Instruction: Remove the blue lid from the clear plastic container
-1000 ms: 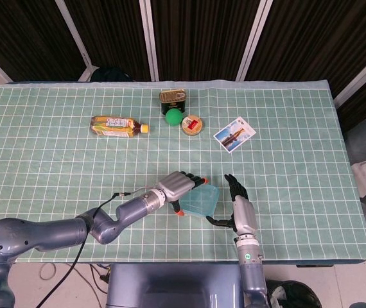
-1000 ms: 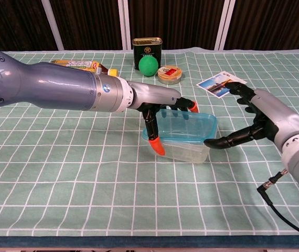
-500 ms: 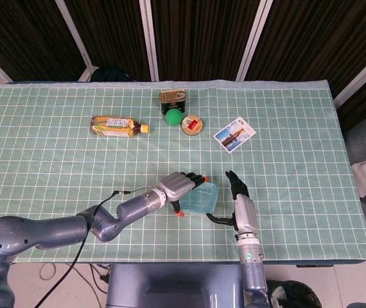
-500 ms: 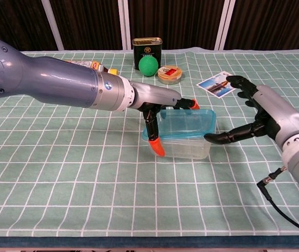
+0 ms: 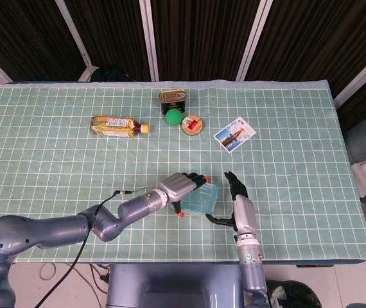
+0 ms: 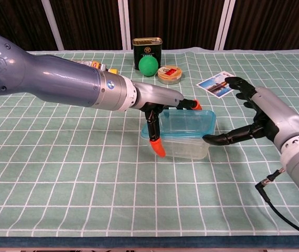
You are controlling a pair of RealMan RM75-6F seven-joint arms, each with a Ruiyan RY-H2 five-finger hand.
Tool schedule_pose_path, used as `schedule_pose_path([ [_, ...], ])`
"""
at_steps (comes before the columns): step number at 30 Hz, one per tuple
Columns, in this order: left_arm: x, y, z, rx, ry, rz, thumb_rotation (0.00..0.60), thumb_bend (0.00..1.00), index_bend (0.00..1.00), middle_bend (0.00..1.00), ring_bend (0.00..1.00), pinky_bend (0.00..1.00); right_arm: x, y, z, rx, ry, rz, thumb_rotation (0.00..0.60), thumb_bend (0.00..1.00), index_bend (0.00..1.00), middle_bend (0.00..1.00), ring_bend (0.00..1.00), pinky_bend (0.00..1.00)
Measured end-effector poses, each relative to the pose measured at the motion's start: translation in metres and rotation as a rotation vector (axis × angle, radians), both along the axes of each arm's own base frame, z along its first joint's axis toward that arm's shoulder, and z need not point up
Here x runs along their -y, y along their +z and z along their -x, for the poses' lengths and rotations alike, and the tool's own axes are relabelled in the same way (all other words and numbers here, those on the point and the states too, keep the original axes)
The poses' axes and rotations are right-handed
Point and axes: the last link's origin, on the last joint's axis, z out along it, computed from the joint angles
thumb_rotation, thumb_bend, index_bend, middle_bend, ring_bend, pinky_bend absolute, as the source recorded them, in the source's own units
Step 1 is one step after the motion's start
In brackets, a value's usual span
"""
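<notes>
Robot lab, dark curtained backdrop [image 5: 196, 38], green gridded table [image 5: 54, 167]

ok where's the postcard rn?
The postcard lies flat on the table, far right of centre in the head view, just right of the round tin and beyond the right hand, touching neither.

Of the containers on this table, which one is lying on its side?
The tea bottle, far left of the group, lies flat with its yellow cap pointing right; the green tin and small round tin stand upright.
</notes>
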Motion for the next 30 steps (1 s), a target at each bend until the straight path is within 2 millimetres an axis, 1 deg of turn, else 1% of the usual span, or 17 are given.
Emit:
schedule_pose_path([
  [19, 0.0004, -0.0003, -0.0055, 0.004, -0.001, 0.009, 0.6, 0.0, 0.0, 0.0, 0.01, 0.16, 0.0076, -0.0004, -0.001, -0.025, 0.045, 0.041, 0.6, 0.14, 0.01, 0.0, 0.0, 0.0],
  [21, 0.0009, -0.0004, -0.0054, 0.004, 0.0, 0.01, 0.6, 0.0, 0.0, 0.0, 0.01, 0.17, 0.0075, -0.0002, -0.0007, -0.026, 0.048, 0.043, 0.6, 0.16, 0.06, 0.0, 0.0, 0.0],
  [23, 0.0015, -0.0005, -0.0053, 0.004, 0.001, 0.012, 0.6, 0.0, 0.0, 0.0, 0.01, 0.17, 0.0071, -0.0003, -0.0008, -0.022, 0.052, 0.043, 0.6, 0.19, 0.15, 0.0, 0.0, 0.0],
  [24, 0.0018, -0.0005, -0.0052, 0.004, 0.0, 0.012, 0.6, 0.0, 0.0, 0.0, 0.01, 0.17, 0.0069, -0.0003, -0.0008, -0.021, 0.053, 0.043, 0.6, 0.21, 0.18, 0.0, 0.0, 0.0],
  [26, 0.0021, -0.0002, -0.005, 0.003, -0.001, 0.012, 0.6, 0.0, 0.0, 0.0, 0.01, 0.17, 0.0067, -0.0004, -0.0006, -0.02, 0.055, 0.042, 0.6, 0.26, 0.27, 0.0, 0.0, 0.0],
  [29, 0.0016, 0.0006, -0.0047, 0.002, 0.0, 0.011, 0.6, 0.0, 0.0, 0.0, 0.01, 0.16, 0.0065, -0.0006, 0.0001, -0.023, 0.057, 0.041, 0.6, 0.33, 0.36, 0.0, 0.0, 0.0],
  [30, 0.0014, 0.001, -0.0046, 0.002, 0.001, 0.011, 0.6, 0.0, 0.0, 0.0, 0.01, 0.16, 0.0063, -0.0008, 0.0002, -0.023, 0.057, 0.04, 0.6, 0.34, 0.37, 0.0, 0.0, 0.0],
])
